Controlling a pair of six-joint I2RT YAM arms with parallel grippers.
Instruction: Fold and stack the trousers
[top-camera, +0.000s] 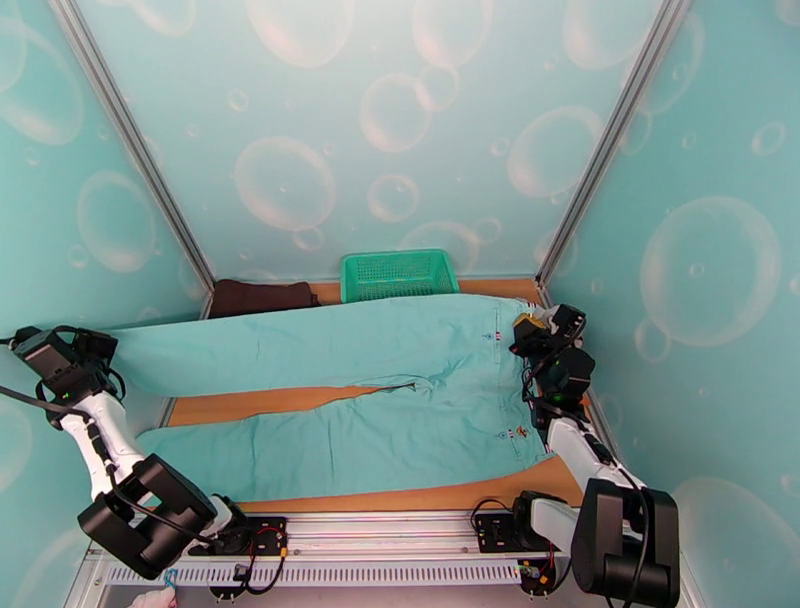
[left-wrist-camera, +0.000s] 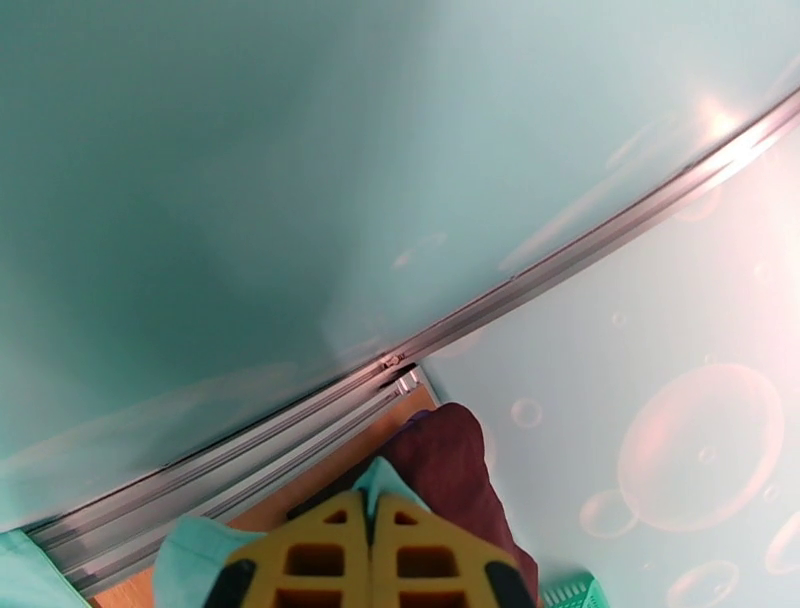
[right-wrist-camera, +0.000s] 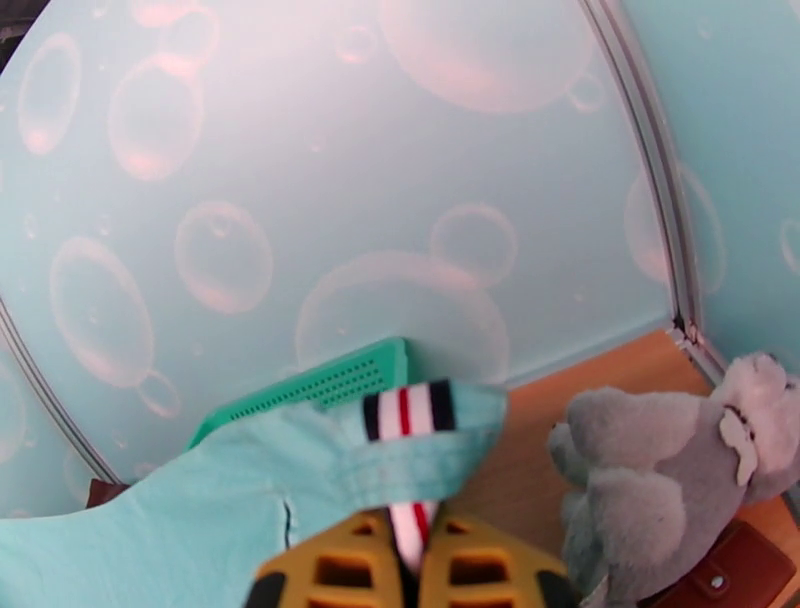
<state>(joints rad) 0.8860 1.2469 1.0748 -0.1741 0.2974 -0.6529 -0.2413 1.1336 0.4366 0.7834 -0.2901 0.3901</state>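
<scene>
Apart — left hand (left-wrist-camera: 372, 512), right hand (right-wrist-camera: 414, 530) pinching trousers (top-camera: 330, 352).

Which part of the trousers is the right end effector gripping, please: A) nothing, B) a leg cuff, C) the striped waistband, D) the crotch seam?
C: the right wrist view shows the right end effector shut on the striped waistband of the trousers.

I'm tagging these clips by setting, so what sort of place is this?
Probably a staged robot test booth, not a home: bubble-print teal walls on aluminium framing box in a wooden table, where teal trousers lie spread out by a green basket.
</scene>
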